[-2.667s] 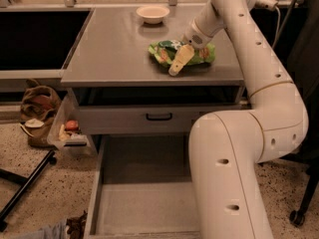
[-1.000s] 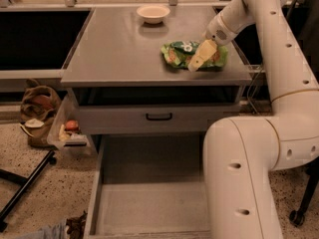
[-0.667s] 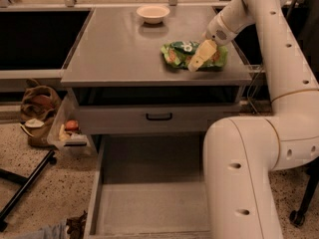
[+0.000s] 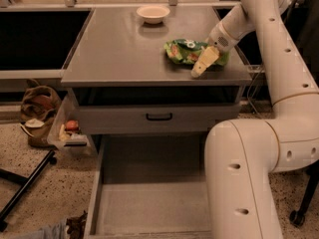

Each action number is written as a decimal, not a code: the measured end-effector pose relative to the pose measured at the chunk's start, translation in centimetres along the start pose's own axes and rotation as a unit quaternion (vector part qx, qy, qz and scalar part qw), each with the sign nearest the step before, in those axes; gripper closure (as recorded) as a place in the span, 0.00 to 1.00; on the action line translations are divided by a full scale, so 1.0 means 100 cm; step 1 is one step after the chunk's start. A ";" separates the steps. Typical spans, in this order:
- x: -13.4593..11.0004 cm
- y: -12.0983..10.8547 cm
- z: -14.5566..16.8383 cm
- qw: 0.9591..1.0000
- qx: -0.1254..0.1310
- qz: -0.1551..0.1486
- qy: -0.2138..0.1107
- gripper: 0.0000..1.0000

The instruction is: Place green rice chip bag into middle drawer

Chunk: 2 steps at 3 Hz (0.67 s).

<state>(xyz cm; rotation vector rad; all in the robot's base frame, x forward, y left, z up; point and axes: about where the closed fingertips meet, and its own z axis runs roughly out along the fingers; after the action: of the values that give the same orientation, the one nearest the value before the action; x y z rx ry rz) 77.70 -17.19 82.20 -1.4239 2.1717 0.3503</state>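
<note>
From my seat, the left of the countertop [image 4: 114, 54] is bare, with a pale bowl [image 4: 153, 13] at the back. Right of it, near the front right corner, lies the green rice chip bag [image 4: 185, 51], flat on the surface with its long axis running left to right. The gripper [image 4: 205, 62] sits at the bag's right end, reaching in from the right and touching it; I cannot tell whether it has a hold. The middle drawer [image 4: 149, 208] stands pulled out low down, in front of the counter and left of the bag. I judge the carry must clear the front edge and the closed drawer front [image 4: 159, 116], then descend. The arm's lower link [image 4: 239, 183] crowds the drawer's right side.
</note>
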 end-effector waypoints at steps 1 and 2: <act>0.000 0.000 0.000 1.000 0.000 0.000 0.000 0.19; 0.000 0.000 0.000 1.000 0.000 0.000 0.000 0.41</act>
<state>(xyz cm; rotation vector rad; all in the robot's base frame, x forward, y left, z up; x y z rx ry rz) 77.70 -17.21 82.17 -1.4238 2.1724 0.3502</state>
